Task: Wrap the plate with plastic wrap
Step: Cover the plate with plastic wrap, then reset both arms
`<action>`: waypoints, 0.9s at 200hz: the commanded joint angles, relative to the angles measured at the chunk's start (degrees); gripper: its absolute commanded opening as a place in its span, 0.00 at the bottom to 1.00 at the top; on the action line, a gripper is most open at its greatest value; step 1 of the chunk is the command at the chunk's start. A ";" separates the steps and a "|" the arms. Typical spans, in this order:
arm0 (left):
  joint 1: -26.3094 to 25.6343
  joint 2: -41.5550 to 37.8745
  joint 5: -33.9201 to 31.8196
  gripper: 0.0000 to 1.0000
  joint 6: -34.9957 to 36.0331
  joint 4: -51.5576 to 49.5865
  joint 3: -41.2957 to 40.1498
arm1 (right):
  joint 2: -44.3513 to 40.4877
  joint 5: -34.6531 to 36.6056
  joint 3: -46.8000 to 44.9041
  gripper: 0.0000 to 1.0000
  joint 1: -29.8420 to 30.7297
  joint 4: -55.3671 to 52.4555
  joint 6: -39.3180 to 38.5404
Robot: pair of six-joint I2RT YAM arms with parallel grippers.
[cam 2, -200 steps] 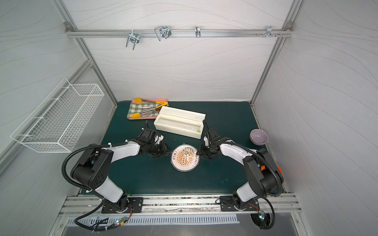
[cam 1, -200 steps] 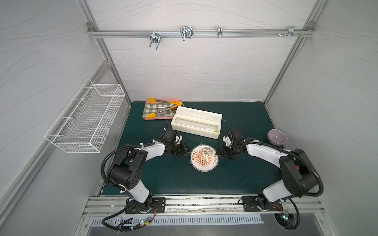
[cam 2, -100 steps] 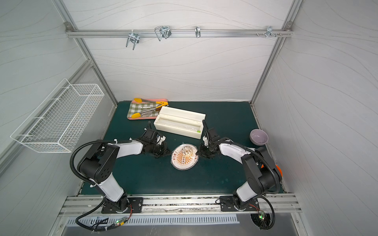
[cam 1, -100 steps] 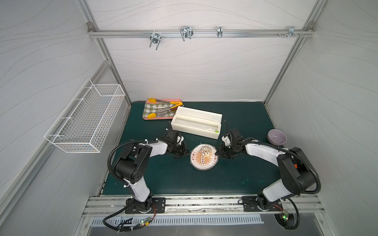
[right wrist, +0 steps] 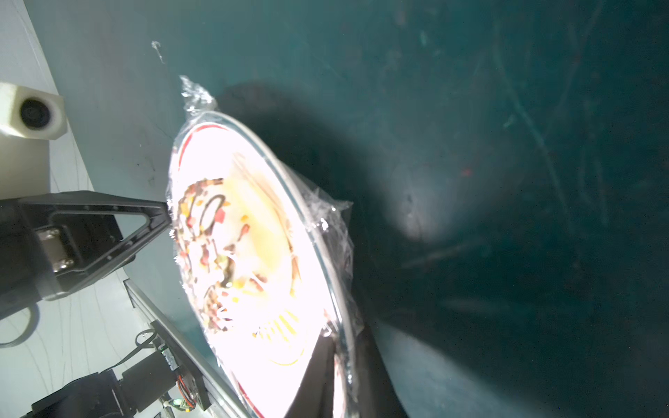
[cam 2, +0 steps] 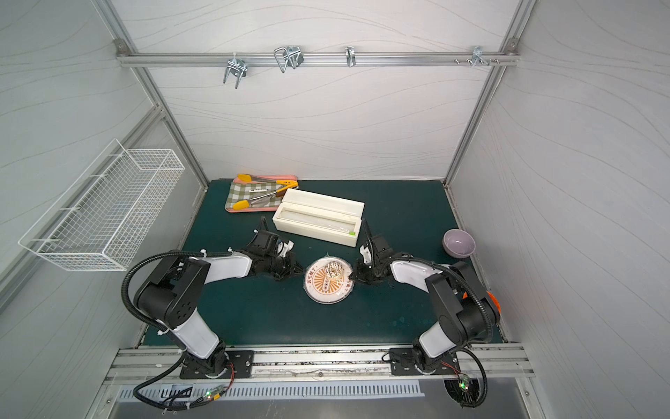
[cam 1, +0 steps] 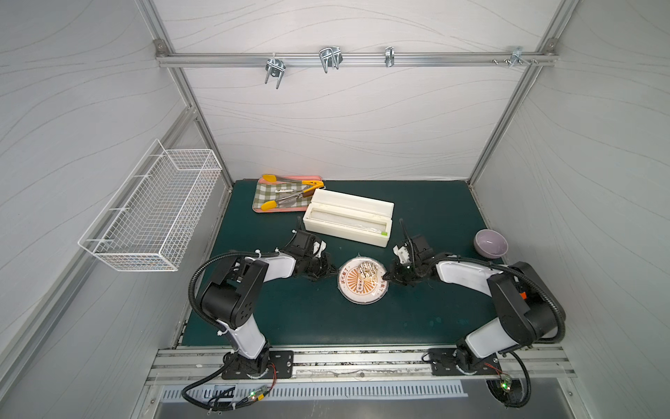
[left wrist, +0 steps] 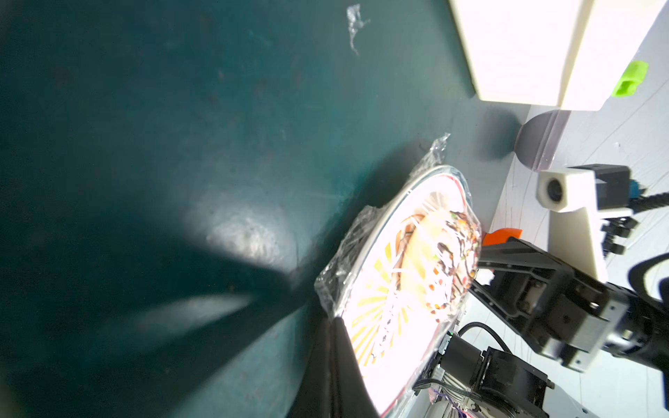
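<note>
The plate (cam 1: 362, 290) (cam 2: 328, 292), white with an orange sunburst, lies mid-mat with a food piece (cam 1: 368, 269) on it. Glossy plastic wrap (left wrist: 347, 246) (right wrist: 336, 224) covers it and crinkles past the rim. My left gripper (cam 1: 333, 271) (cam 2: 299, 270) (left wrist: 335, 322) is at the plate's left edge; its jaws are shut and the bunched film runs into their tips. My right gripper (cam 1: 387, 278) (cam 2: 353, 277) (right wrist: 342, 347) is at the right edge, with one finger over the film-covered rim and one under it, closed on it.
A cream dispenser box (cam 1: 348, 217) lies behind the plate. A checked tray with tongs (cam 1: 286, 197) is at the back left. A lilac bowl (cam 1: 491, 243) stands to the right, and an orange bowl (cam 2: 493, 304) shows behind the right arm. A wire basket (cam 1: 152, 214) hangs on the left wall.
Both grippers closed at the plate's edges. The left arm drew in slightly toward the plate.
</note>
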 commanded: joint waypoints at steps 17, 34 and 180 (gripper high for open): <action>-0.90 0.65 -3.27 0.00 1.31 -7.60 -0.08 | -0.70 2.29 -4.80 0.24 0.02 5.78 1.45; -0.77 0.05 -4.21 0.00 2.57 -10.93 0.93 | -2.35 2.55 -4.19 0.31 -0.04 3.62 0.80; -4.48 -9.81 -2.88 0.27 4.05 -11.51 1.87 | -2.01 8.33 9.97 0.29 1.02 -14.08 -9.55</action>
